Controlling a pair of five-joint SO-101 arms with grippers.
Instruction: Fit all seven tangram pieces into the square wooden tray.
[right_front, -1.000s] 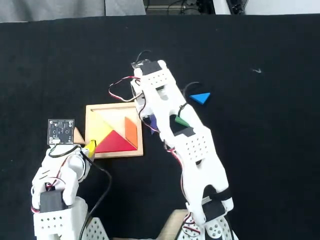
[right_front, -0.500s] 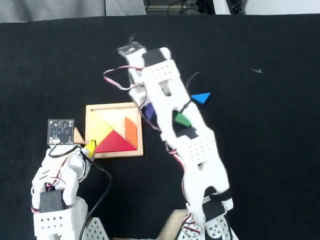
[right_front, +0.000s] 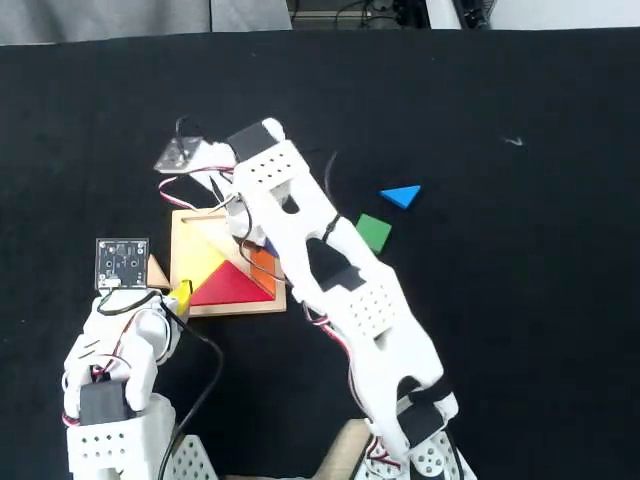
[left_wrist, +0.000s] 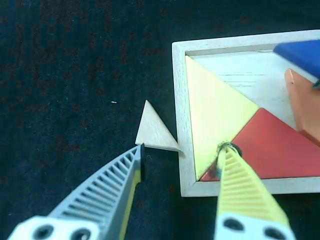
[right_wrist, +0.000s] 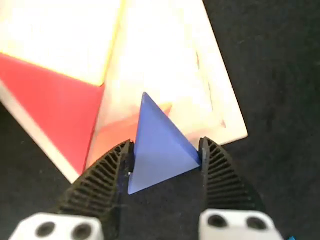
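Note:
The square wooden tray (right_front: 179, 262) holds a yellow triangle (right_front: 203, 262), a red triangle (right_front: 233, 286) and an orange piece (right_front: 264, 265). My right gripper (right_wrist: 165, 150) is shut on a dark blue triangle (right_wrist: 157, 145) and hangs over the tray's far right part (right_wrist: 220, 115). My left gripper (left_wrist: 182, 152) stands open at the tray's near left corner (left_wrist: 178, 100). Its yellow finger (left_wrist: 235, 170) lies over the yellow triangle (left_wrist: 215, 110). Its grey finger sits by a plain wooden triangle (left_wrist: 152, 131) lying outside the tray. A green square (right_front: 373, 232) and a light blue triangle (right_front: 401, 196) lie to the right.
The right arm (right_front: 350, 300) stretches from the table's front middle across the tray's right side. The left arm (right_front: 110, 380) stands at the front left. Black cloth covers the table (right_front: 520, 300), open on the right and at the back.
The right arm has swung left with the blue triangle, from beside the tray's right edge to over the tray, uncovering the green square. The left arm has kept still.

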